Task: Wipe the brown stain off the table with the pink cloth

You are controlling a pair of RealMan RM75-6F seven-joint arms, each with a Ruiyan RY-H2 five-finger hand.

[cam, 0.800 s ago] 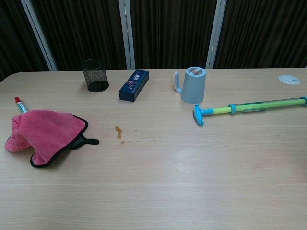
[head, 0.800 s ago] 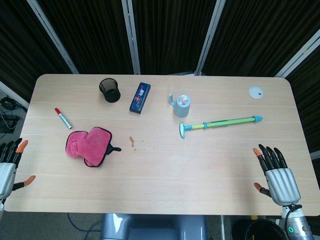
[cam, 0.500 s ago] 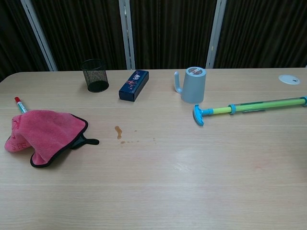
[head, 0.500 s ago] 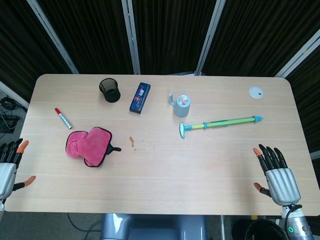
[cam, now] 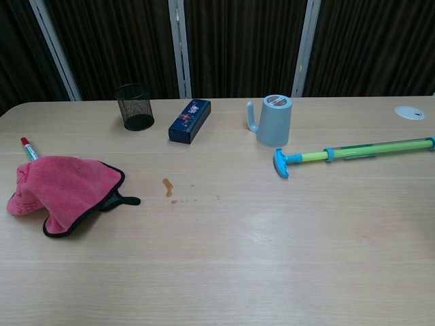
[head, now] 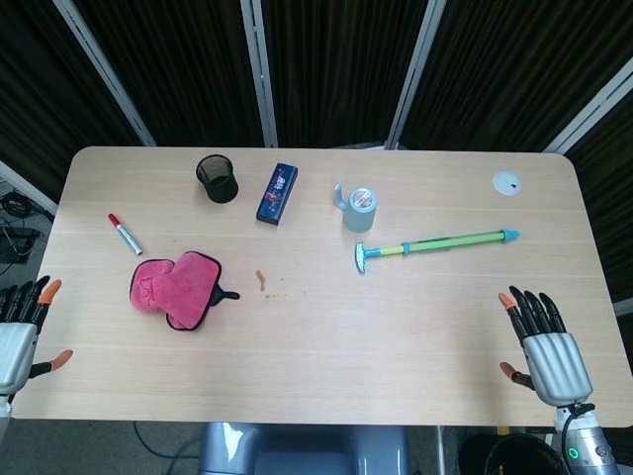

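The pink cloth (head: 176, 288) with black trim lies crumpled on the left half of the table; the chest view shows the pink cloth (cam: 62, 190) at its left side. The brown stain (head: 262, 280) is a small blotch with a few specks trailing right, just right of the cloth; in the chest view the brown stain (cam: 168, 187) sits near the middle. My left hand (head: 18, 334) hovers at the table's near left corner, fingers spread, holding nothing. At the near right edge my right hand (head: 541, 343) is likewise spread and empty. Neither hand shows in the chest view.
Along the back stand a black mesh cup (head: 217, 178), a dark blue box (head: 278, 192) and a grey mug (head: 358, 209). A red-capped marker (head: 125, 235) lies left of the cloth. A green and blue tube (head: 435, 244) lies right of centre; a white disc (head: 507, 182) sits far right.
Both hands are still in the same place as before. Nothing on the table has moved.
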